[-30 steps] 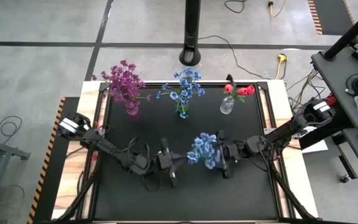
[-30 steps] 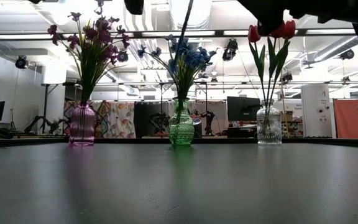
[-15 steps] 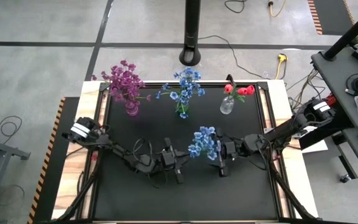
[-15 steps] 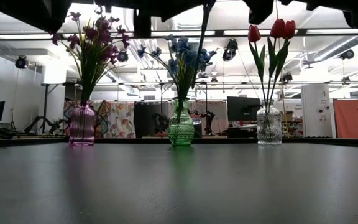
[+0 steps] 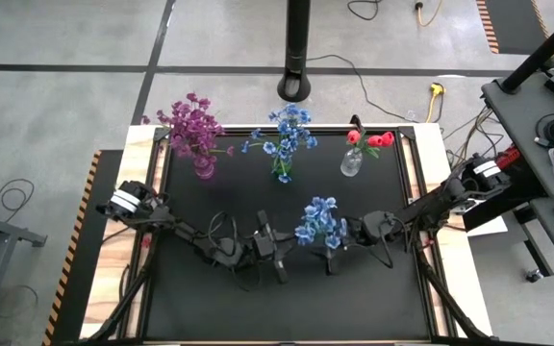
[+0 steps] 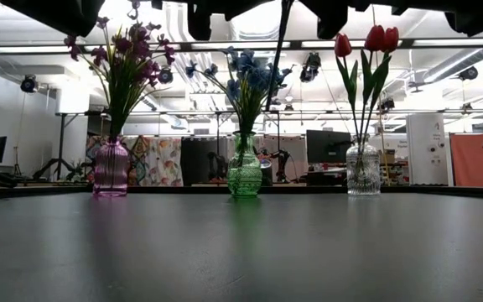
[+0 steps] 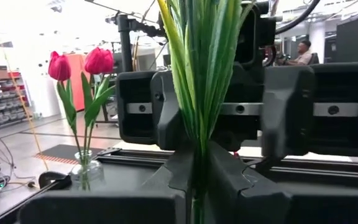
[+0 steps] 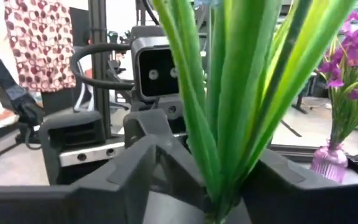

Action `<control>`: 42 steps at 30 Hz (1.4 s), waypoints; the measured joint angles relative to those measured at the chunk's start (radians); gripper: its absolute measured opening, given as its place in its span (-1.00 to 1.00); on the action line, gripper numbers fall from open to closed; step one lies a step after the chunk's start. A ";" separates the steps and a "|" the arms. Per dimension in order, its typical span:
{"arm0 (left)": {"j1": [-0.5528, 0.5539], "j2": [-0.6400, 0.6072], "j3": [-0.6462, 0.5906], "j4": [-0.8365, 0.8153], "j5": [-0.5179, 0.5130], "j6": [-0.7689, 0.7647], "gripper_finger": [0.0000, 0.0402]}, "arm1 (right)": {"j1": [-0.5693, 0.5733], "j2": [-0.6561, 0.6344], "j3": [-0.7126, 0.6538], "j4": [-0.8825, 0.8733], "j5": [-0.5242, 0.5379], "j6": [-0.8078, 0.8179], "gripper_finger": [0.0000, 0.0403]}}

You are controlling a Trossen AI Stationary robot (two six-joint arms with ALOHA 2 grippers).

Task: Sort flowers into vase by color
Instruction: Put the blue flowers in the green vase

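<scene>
High view, frame centre: you see the blue flower spray (image 5: 319,222) held above the desk (image 5: 210,202) between both arms. The right pincer (image 5: 339,236) is closed on its stems, as its wrist view shows; the left pincer (image 5: 279,246) is also clamped on them. The stems run near-upright. The green vase (image 5: 284,173) with blue blooms lies toward upper centre. No legible writing.

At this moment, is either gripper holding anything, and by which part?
Both hold the same blue flower spray by its green stems: the right gripper and the left gripper are each shut on the stem bundle, above mid-table.
</scene>
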 joint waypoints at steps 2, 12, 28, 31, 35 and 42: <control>0.000 0.000 0.000 0.000 0.003 0.008 -0.89 | 0.000 -0.001 0.000 0.005 0.005 0.001 -0.17; 0.001 -0.019 -0.002 -0.027 -0.011 0.026 -0.62 | 0.000 -0.008 0.000 0.006 0.042 0.003 -0.90; -0.052 -0.345 0.076 -1.092 -0.089 -0.370 0.02 | -0.091 -0.303 -0.007 -0.584 0.169 0.135 -0.92; -0.051 -0.381 0.081 -1.218 -0.090 -0.457 0.02 | -0.093 -0.316 -0.027 -0.509 0.225 0.100 -0.92; -0.050 -0.388 0.076 -1.268 -0.110 -0.402 0.02 | -0.110 -0.259 -0.072 -0.241 0.222 -0.024 -0.92; -0.048 -0.395 0.073 -1.327 -0.180 -0.306 0.02 | -0.234 -0.060 -0.087 0.088 0.219 -0.129 -0.92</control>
